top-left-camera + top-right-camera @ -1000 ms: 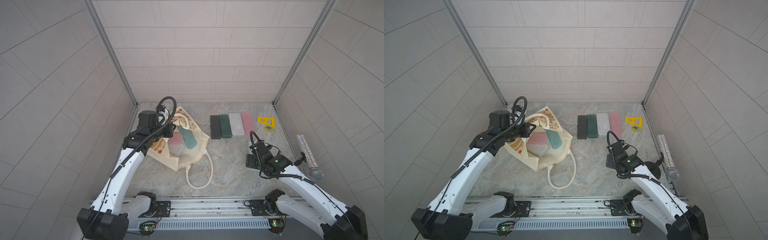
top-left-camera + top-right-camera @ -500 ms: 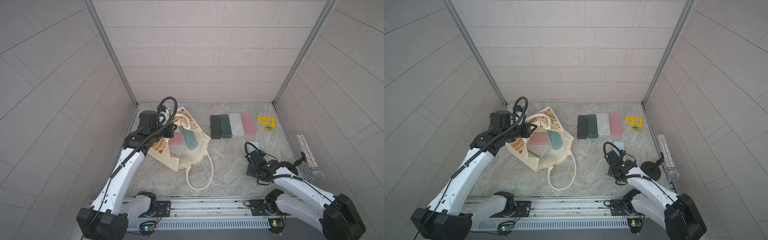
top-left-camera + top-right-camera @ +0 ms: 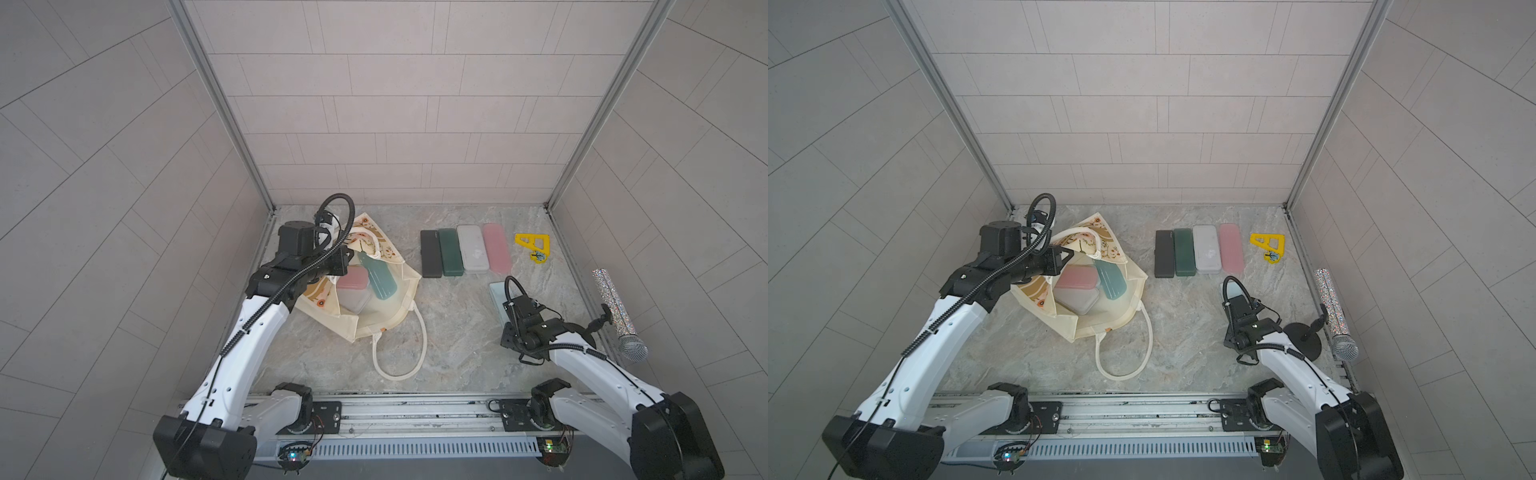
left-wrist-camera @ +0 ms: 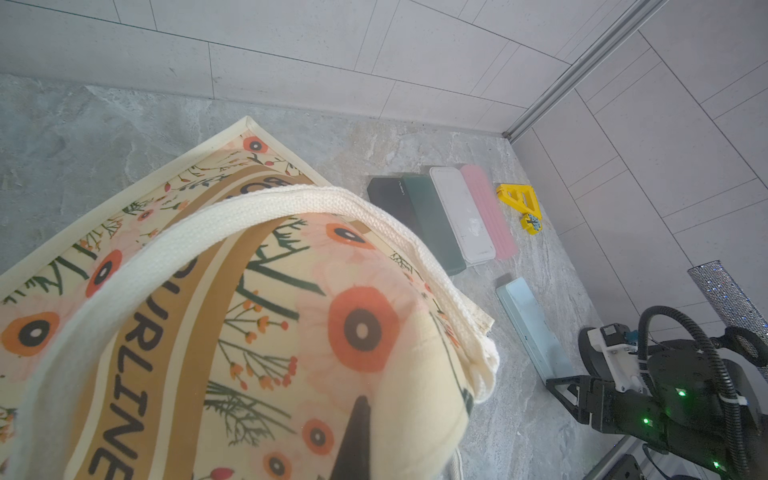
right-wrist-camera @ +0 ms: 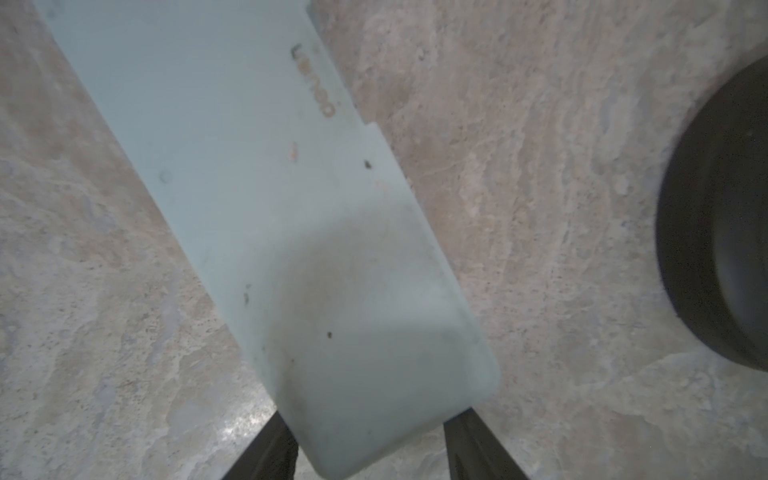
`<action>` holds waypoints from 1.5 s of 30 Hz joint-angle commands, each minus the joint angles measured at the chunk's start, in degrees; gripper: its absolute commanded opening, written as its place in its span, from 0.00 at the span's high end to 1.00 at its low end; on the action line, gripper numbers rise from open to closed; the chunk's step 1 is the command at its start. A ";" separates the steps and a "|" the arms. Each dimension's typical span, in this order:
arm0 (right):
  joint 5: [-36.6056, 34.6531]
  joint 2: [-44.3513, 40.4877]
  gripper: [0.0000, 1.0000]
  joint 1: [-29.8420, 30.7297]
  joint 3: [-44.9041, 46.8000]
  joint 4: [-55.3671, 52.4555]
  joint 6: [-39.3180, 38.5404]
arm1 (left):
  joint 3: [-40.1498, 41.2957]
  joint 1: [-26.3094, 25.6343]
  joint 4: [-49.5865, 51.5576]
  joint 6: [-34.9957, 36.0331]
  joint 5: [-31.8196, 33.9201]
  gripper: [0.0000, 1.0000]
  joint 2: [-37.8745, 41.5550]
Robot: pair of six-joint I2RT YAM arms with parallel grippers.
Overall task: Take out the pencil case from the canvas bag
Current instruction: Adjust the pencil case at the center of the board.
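While the left gripper (image 3: 341,261) pinches the canvas bag (image 3: 374,322), fingers (image 5: 471,442) of the right gripper (image 5: 370,415) flank one end of the pale-blue pencil case (image 5: 291,208); grip uncertain.

Bright even light, soft shadows; top views bend at edges; right wrist view blurry, prob. defocused.

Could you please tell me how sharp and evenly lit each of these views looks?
Right wrist view: the light blue case is soft, a shadow over its near end; left wrist view: the canvas bag blurs close up, far cases sharp; both top views: even light, wall lines bowed.
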State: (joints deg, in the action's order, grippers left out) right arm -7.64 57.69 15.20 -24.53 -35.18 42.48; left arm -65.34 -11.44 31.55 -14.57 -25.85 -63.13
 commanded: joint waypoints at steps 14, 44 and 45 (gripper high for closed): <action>-10.13 -4.11 0.32 0.36 -8.22 -8.64 -1.90 | -1.64 -0.34 -2.03 -0.11 -1.06 1.00 0.75; -0.09 32.97 0.73 1.41 -27.35 5.43 -19.54 | -6.52 -4.29 1.39 -3.66 3.05 1.00 0.16; -0.86 33.05 0.73 1.37 -27.47 5.04 -19.54 | -6.39 -4.29 1.49 -3.63 3.16 1.00 0.20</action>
State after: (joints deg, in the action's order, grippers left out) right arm -3.27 90.70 16.56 -51.03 -27.59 23.79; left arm -69.32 -15.53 34.22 -17.56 -22.81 -64.10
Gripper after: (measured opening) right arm 0.267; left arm 0.053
